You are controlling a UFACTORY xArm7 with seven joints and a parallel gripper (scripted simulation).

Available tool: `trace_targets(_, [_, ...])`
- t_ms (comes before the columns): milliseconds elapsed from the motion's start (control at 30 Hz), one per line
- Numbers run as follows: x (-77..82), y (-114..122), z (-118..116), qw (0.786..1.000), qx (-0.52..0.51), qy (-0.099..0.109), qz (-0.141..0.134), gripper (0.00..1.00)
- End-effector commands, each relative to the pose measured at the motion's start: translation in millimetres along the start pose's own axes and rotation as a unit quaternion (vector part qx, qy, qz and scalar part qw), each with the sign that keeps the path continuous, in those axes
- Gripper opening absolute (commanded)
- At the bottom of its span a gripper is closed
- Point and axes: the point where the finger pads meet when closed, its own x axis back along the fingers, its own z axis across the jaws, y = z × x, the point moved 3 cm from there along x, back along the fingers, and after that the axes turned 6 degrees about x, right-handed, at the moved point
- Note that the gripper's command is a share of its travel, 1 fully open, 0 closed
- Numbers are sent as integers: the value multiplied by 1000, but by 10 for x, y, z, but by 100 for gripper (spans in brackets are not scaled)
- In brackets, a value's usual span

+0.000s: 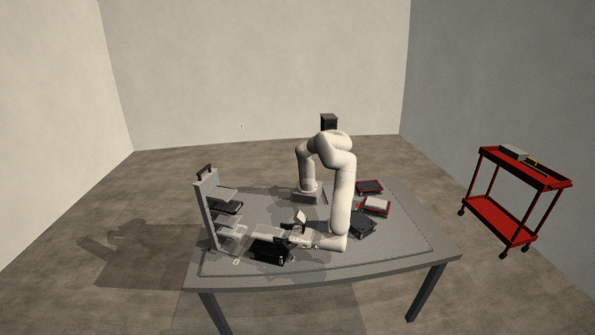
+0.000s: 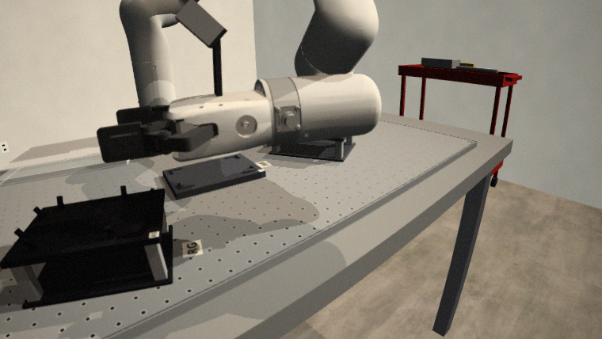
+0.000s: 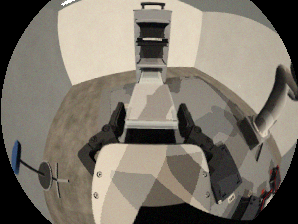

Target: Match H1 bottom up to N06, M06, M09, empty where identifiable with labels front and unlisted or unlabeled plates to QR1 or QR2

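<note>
My gripper [image 1: 286, 238] is shut on a light grey plate [image 1: 268, 232] and holds it flat, low over the table, with its far end toward the plate hotel H1 [image 1: 216, 212]. In the wrist view the plate [image 3: 152, 111] sits between the two dark fingers, and the hotel [image 3: 152, 36] stands straight ahead. The hotel holds nothing in the top slot, a dark plate [image 1: 225, 205] below it, nothing under that and a light plate [image 1: 232, 231] at the bottom. I cannot read any plate labels.
The black regrip nest RG [image 2: 88, 240] stands below and in front of the gripper [image 2: 122, 141]. A flat dark nest [image 2: 212, 173] lies behind it. Two red quarantine nests stand at the right: one empty [image 1: 368, 187], one with a white plate [image 1: 375, 204]. A dark raised nest [image 1: 362, 225] is beside the arm.
</note>
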Motion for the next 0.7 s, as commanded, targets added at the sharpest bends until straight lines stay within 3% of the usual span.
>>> trace_targets(0, [2, 38, -14, 1000, -2, 0, -1, 0])
trace_targets(667, [2, 320, -44, 1000, -2, 0, -1, 0])
